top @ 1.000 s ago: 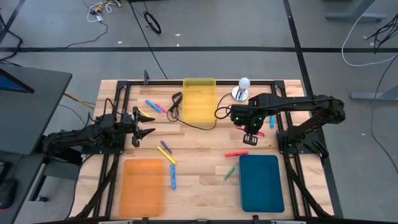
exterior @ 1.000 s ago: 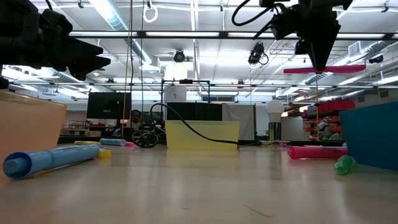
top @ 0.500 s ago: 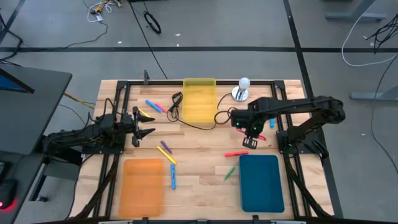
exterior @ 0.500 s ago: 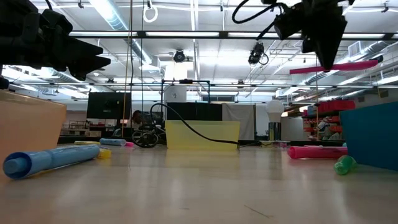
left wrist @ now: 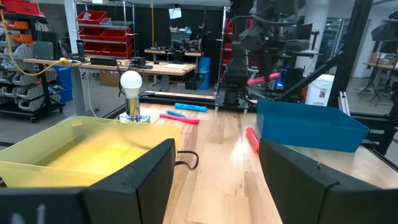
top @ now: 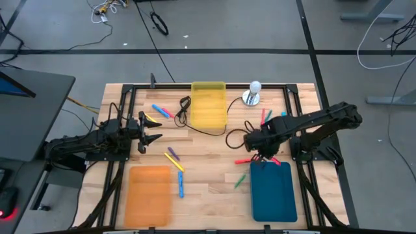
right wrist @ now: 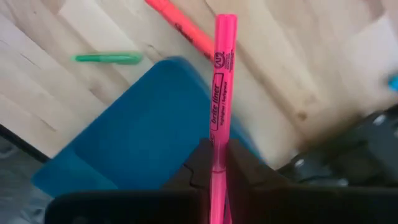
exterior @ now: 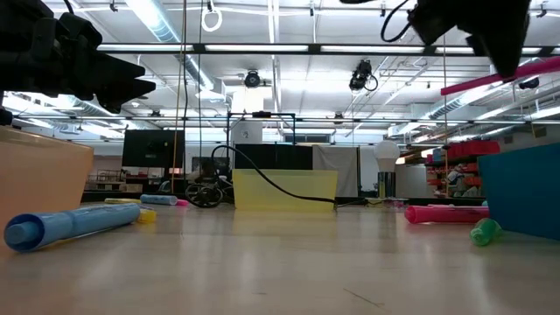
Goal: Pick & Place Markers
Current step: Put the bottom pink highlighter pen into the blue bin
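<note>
Overhead, largest first:
Table: wooden, with a black frame hidden in part under both arms.
Teal tray: at the near right; in the low view it was cut off by the picture's edge.
Orange tray: near left, only a corner seen in the low view.
Yellow tray: far middle, a black cable trailing past it.
Right gripper: above the teal tray's far edge, fingers clamped on a pink marker; the marker stuck out past the fingers on both sides.
Left gripper: waiting at the left, fingers partly spread, holding nothing.
Loose markers: red one just beside the teal tray, green near it, blue by the orange tray; others at the far side too small to sort.
</note>
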Motion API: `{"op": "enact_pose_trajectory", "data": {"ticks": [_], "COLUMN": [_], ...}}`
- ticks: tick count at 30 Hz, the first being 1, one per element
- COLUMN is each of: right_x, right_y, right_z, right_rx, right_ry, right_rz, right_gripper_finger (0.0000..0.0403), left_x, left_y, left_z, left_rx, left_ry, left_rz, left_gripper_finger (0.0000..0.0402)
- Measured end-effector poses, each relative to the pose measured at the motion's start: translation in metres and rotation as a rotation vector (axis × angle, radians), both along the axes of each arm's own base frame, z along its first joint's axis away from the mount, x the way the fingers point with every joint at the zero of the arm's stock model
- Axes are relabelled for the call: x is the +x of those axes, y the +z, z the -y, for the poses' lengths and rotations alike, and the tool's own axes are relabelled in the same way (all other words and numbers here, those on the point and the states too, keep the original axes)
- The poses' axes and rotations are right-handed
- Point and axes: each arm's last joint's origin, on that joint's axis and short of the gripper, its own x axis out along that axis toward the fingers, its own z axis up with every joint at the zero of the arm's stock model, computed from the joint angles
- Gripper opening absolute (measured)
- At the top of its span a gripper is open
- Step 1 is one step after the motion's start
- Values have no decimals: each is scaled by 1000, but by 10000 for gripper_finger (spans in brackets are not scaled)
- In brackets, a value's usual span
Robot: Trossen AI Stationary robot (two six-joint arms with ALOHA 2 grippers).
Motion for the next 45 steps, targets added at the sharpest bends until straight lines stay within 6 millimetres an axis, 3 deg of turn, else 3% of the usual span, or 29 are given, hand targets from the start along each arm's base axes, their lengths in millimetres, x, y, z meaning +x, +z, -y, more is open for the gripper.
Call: {"op": "enact_pose_trajectory", "data": {"ticks": [12, 21, 36, 45], "right_x": [-15, -38, -68, -64], "right_y": [0, 3, 5, -29], "right_z": [-58, -93, -119, -120], "right_rx": [19, -14, -34, 37], "right_ry": [-243, -439, -704, -717], "right_rz": [1, -1, -62, -54], "right_gripper_finger": [19, 19, 20, 20], "left_x": [0, 0, 0, 0], "left_y": [0, 0, 0, 0], "left_z": [0, 0, 0, 0], "left_rx": [0, 0, 0, 0], "left_ry": [0, 0, 0, 0], "left_rz": [1, 0, 1, 0], "left_gripper_finger": [238, 238, 238, 238]}}
